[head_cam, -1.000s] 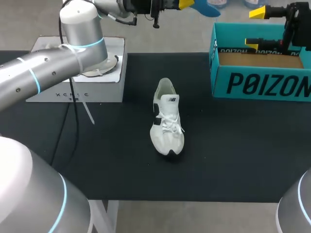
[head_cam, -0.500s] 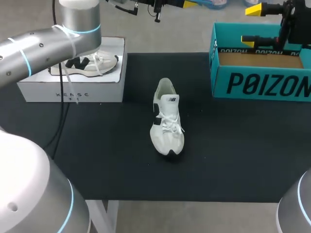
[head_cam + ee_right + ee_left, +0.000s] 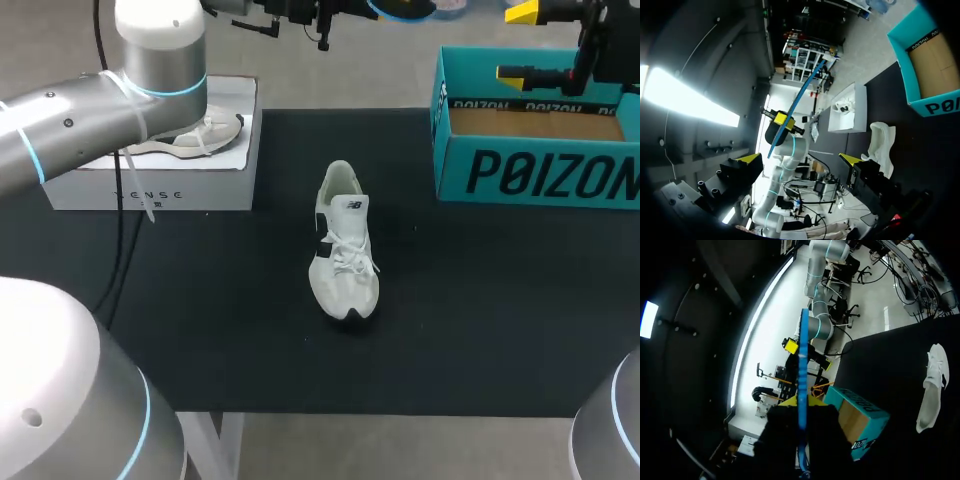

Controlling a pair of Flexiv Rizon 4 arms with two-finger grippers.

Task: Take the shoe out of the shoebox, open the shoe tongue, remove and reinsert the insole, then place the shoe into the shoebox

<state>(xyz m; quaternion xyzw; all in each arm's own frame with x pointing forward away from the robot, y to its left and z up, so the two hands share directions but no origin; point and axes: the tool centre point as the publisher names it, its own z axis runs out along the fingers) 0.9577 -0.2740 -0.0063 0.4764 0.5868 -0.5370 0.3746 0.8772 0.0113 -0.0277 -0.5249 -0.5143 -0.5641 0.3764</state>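
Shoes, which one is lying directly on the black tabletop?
The white laced shoe in the middle; the other shoe rests on the white cardboard box.

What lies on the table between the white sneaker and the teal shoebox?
Nothing. The head view shows only bare black tabletop between the white laced sneaker and the open teal cardboard shoebox.

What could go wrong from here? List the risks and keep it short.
1. The left fingers pinch the insole near its middle only, high above the table. The thin strip may flex or slip on the way down.
2. The shoe lies unheld mid-table, and the right fingers hang open up by the shoebox. Pushing the insole in could shove the shoe away.
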